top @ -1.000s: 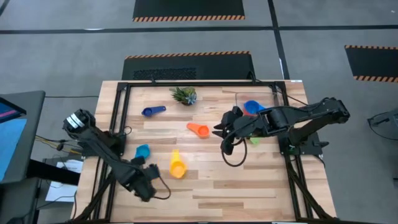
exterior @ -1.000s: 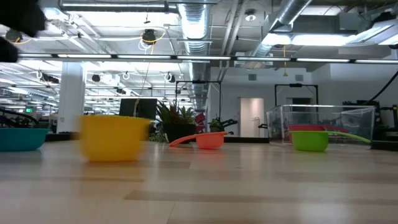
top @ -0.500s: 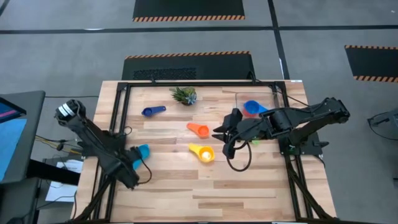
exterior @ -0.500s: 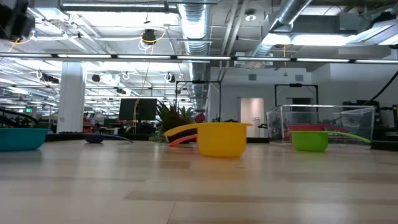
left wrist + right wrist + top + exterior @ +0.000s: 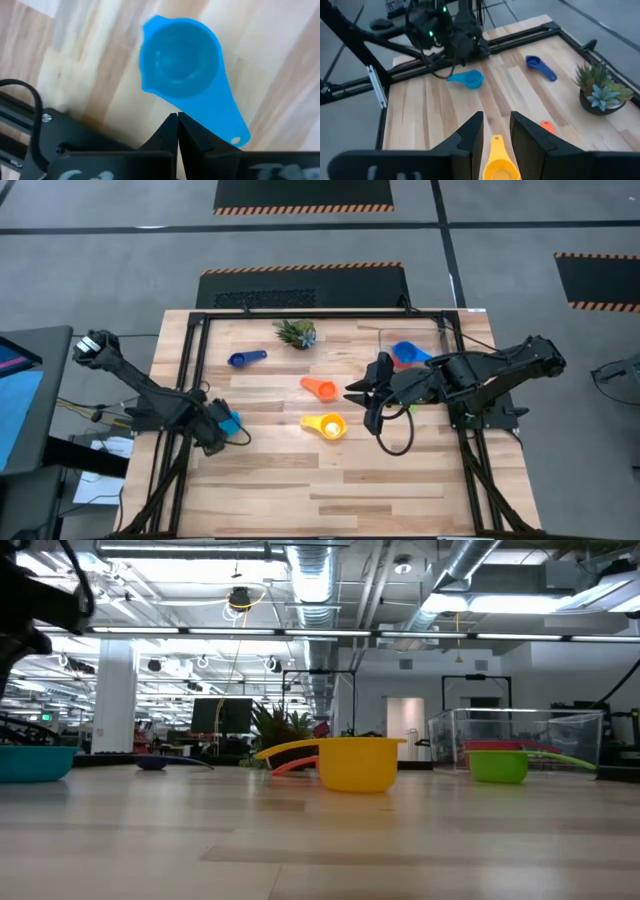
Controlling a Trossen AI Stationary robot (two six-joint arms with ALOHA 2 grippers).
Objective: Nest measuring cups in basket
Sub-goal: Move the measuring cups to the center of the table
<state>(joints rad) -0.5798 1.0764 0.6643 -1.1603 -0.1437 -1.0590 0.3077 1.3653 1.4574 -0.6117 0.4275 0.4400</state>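
Hovering at table's [image 5: 300,480] left edge w/ fingers pressed together, nothing held: left gripper [image 5: 214,432], tips just short of light blue cup [image 5: 230,423], handle pointing back toward those tips; same cup upright under closed tips in left wrist view [image 5: 180,65], also at far left of low view [image 5: 35,762]

Lying farther back, near the rear: dark blue cup [image 5: 244,359], w/ small spiky potted plant [image 5: 296,332] to its right; both visible from right wrist cam too, cup [image 5: 539,65], plant [image 5: 599,93]

Sitting mid-table: orange cup [image 5: 320,388]; just in front of it, yellow cup [image 5: 326,425], upright, handle toward the left; yellow one centred in low view [image 5: 355,762], orange mostly hidden behind it

Poised just right of yellow cup, fingers spread w/ a gap, gripping nothing: right gripper [image 5: 366,395]; in right wrist view yellow cup's handle [image 5: 496,150] seen through the gap betw. fingers [image 5: 470,132], contact unclear

Standing right-rear: clear basket [image 5: 440,330] w/ blue cup [image 5: 406,352] inside; red cup in it per low view [image 5: 495,745]; green cup [image 5: 498,766] on table just in front, mostly under the arm from above
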